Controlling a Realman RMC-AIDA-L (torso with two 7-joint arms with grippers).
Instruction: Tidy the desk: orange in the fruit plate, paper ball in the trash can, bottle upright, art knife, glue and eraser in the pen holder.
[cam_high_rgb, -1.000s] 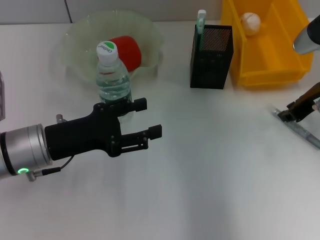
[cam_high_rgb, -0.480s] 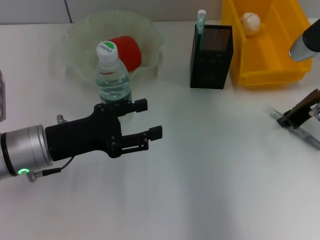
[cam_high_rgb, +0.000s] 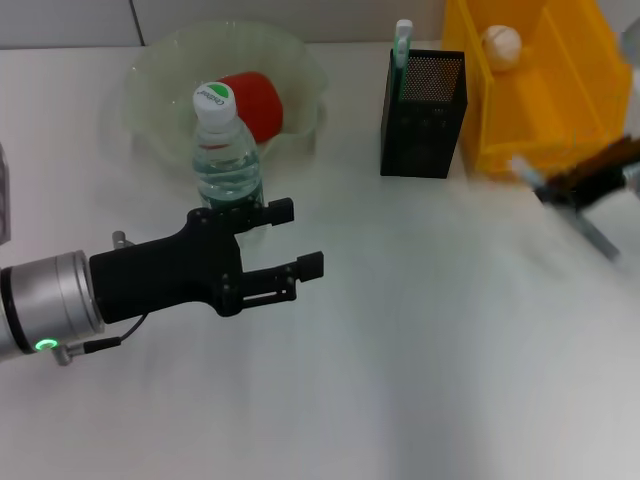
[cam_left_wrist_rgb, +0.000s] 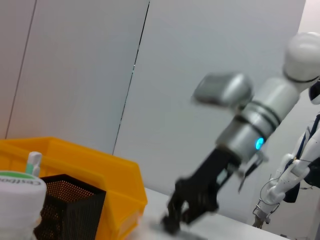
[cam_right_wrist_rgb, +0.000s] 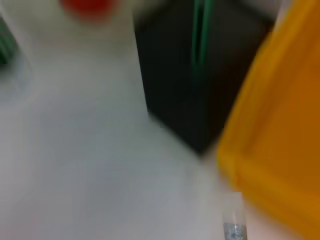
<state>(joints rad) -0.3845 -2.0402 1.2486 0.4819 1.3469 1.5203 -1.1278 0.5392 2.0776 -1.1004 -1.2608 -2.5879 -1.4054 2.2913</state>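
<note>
Looking at the right edge of the head view, you see the right gripper (cam_high_rgb: 588, 180) in front of the yellow bin (cam_high_rgb: 560, 110), with the art knife (cam_high_rgb: 568, 203) in it. The knife looks like a thin grey-silver stick, blurred, slanted from the upper left to the lower right. One end shows just left of the dark fingers and the other end comes out below them, so the fingers pinch it near its middle, above the white table (cam_high_rgb: 430, 340). In the right wrist view only a small silver tip of it appears at the lower edge, beside the yellow wall.

The black mesh pen holder (cam_high_rgb: 423, 112) stands in the upper middle of the frame, left of the bin and well apart from the knife. A green and white stick (cam_high_rgb: 402, 45), probably the glue, stands in its left corner. A white paper ball (cam_high_rgb: 501, 44) lies inside the bin.

The left gripper (cam_high_rgb: 292, 243) is in the lower left part of the frame. Its two black fingers are spread and hold nothing. The water bottle (cam_high_rgb: 226, 150) stands upright just behind the upper finger. You cannot tell if they touch. Behind the bottle, the pale green fruit plate (cam_high_rgb: 160, 80) holds a round red-orange fruit (cam_high_rgb: 255, 103).
</note>
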